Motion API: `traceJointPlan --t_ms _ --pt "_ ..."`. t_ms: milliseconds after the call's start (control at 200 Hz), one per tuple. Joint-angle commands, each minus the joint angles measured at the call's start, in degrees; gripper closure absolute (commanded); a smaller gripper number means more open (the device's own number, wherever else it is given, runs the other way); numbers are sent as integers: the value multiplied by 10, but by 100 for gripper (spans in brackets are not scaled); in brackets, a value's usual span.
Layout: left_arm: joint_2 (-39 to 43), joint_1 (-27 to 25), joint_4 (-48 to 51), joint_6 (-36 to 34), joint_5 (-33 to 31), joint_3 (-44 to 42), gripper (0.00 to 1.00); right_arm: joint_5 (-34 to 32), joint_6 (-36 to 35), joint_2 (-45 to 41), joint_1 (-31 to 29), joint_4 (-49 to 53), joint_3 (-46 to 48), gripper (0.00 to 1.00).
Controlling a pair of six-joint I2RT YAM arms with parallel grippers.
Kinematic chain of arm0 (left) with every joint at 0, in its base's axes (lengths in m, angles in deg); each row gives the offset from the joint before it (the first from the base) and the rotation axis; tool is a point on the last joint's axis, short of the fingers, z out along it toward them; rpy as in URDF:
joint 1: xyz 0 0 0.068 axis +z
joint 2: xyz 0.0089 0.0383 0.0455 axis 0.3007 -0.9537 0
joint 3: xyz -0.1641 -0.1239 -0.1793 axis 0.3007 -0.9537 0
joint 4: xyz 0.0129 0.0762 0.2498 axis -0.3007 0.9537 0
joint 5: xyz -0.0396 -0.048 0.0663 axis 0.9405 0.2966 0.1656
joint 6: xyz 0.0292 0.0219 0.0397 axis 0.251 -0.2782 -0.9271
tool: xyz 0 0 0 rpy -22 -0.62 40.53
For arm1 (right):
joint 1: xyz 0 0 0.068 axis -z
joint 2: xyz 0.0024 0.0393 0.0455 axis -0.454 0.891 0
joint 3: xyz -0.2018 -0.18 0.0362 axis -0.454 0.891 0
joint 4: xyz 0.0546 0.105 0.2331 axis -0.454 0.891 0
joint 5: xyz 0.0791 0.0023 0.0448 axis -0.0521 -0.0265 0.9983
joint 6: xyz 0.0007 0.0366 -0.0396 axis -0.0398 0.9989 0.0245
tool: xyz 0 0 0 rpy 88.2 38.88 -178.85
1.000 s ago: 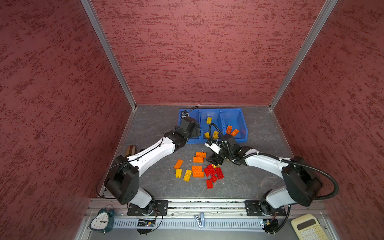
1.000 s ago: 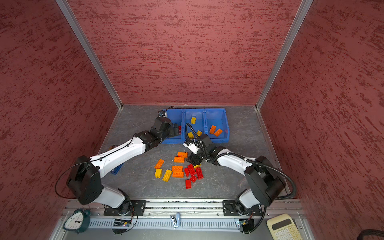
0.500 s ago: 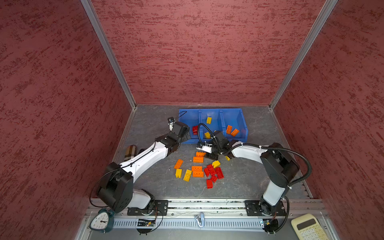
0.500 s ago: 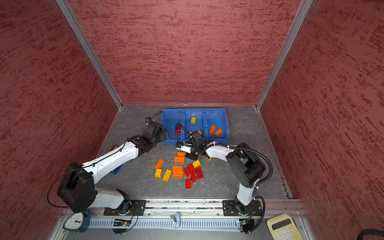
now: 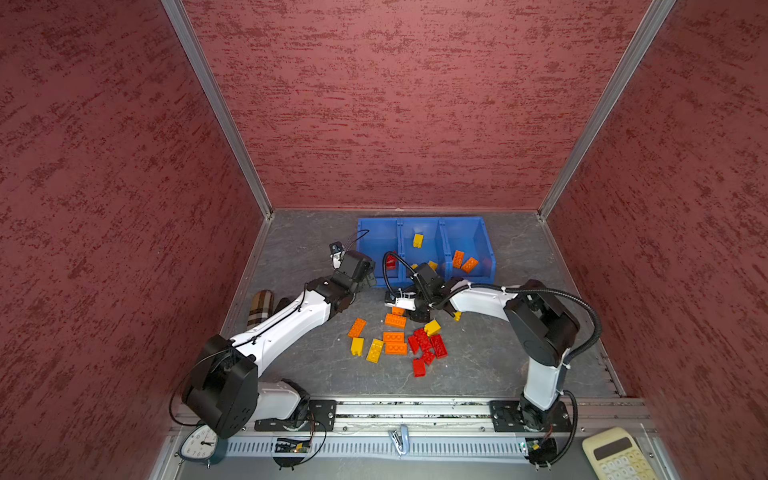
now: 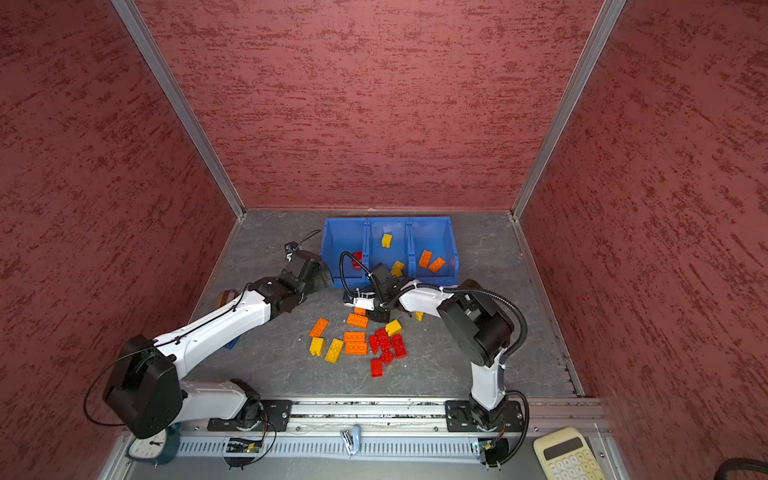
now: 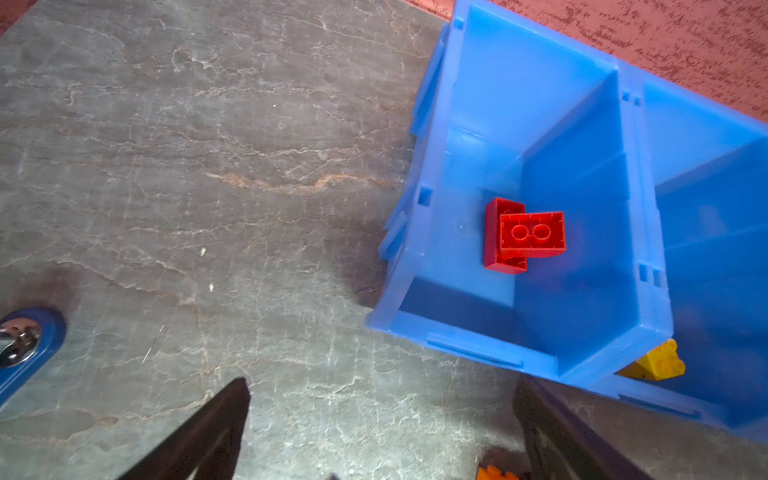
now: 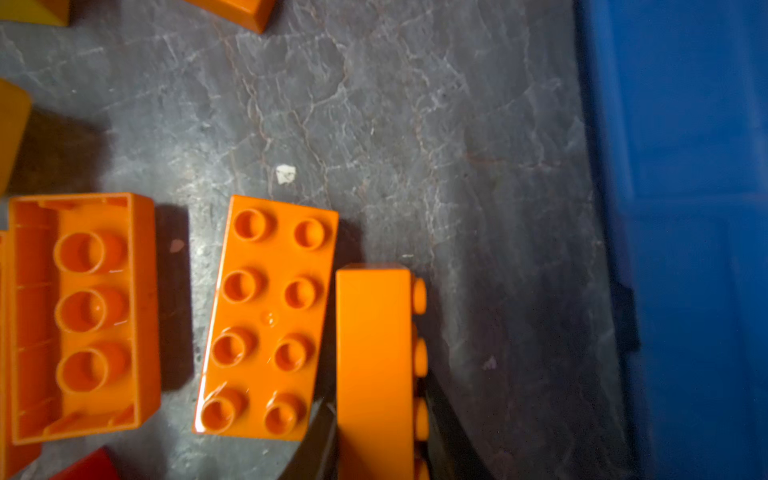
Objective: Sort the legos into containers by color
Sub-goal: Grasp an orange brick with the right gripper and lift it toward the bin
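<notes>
The right gripper (image 8: 376, 399) is closed on an oblong orange plastic studded brick (image 8: 374, 332) turned on its side. One dark finger (image 8: 453, 436) is pressed against the studded face, the other against the opposite face. The brick has not yet been raised off the grey stone-patterned table (image 8: 415, 124). Just beside it a second orange brick (image 8: 266, 316), studs up, and a third orange brick (image 8: 83, 316), hollow side up, are left lying. The piece nearest the bins was presumably chosen because room for the fingers is given there.

The other loose legos (image 5: 395, 338), red, yellow and orange, are scattered near the front of the three joined blue plastic bins (image 5: 469, 237). The held brick is judged bound for the bin at the right end of the row, where two orange bricks (image 5: 463, 261) are kept. Yellow bricks (image 5: 417, 240) are in the middle bin and red bricks (image 7: 528, 235) in the left one. The left gripper (image 7: 382, 399) is held wide and empty above bare table just before the red bin.
</notes>
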Motion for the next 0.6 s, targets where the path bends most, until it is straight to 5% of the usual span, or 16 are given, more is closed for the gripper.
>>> traceJointPlan --t_ms 0,130,260,391,491,591 --pt "19 -11 2 -9 -13 -9 1 8 10 -66 -2 15 13 81" --pt "17 -36 -11 -25 -29 -9 1 6 92 -164 13 -27 61 85" --pt "5 -58 -27 -28 -32 -5 1 -74 238 -258 56 -113 122 84" --pt "-20 -82 -39 -30 -31 7 1 -124 391 -335 148 -245 206 85" --pt "-46 -94 -28 -34 -36 29 1 -114 518 -343 241 -269 223 85" --pt "-67 -103 -21 -40 -39 49 1 -108 565 -293 293 -224 189 83"
